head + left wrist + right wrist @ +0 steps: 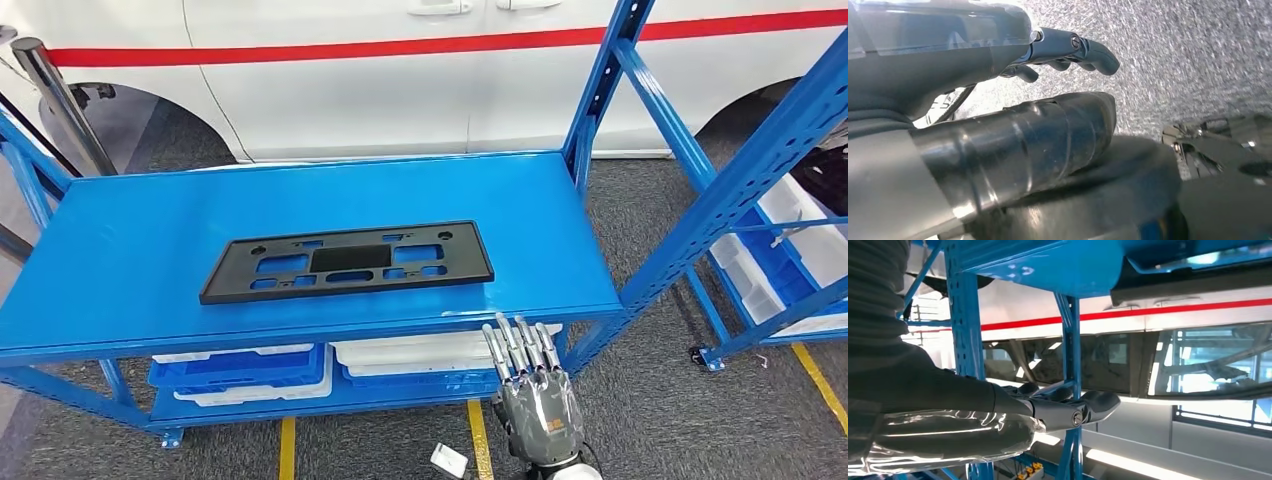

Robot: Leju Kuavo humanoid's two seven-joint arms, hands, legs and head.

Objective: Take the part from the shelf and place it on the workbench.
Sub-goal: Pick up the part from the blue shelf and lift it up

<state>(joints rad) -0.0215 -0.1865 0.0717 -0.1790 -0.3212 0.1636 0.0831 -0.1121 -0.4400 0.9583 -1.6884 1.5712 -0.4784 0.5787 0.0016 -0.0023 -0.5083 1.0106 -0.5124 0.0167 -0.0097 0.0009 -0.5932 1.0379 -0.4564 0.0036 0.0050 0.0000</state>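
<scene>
Black part (347, 262), one, on blue shelf (120, 250).

One black flat plastic part (347, 262), a long rectangular plate with cut-out openings (several sizes), lies flat on the blue shelf (120, 260) top, near its front edge.

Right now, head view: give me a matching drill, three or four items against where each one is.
Items:
1. Black part
2. White bins
3. Right hand
4. Car

Places:
A. Behind the shelf
B. On the shelf's top deck
C. Below the top deck's front edge, in front of the shelf
D. On the lower level

Pairs: 1-B, 2-D, 3-C, 4-A
</scene>
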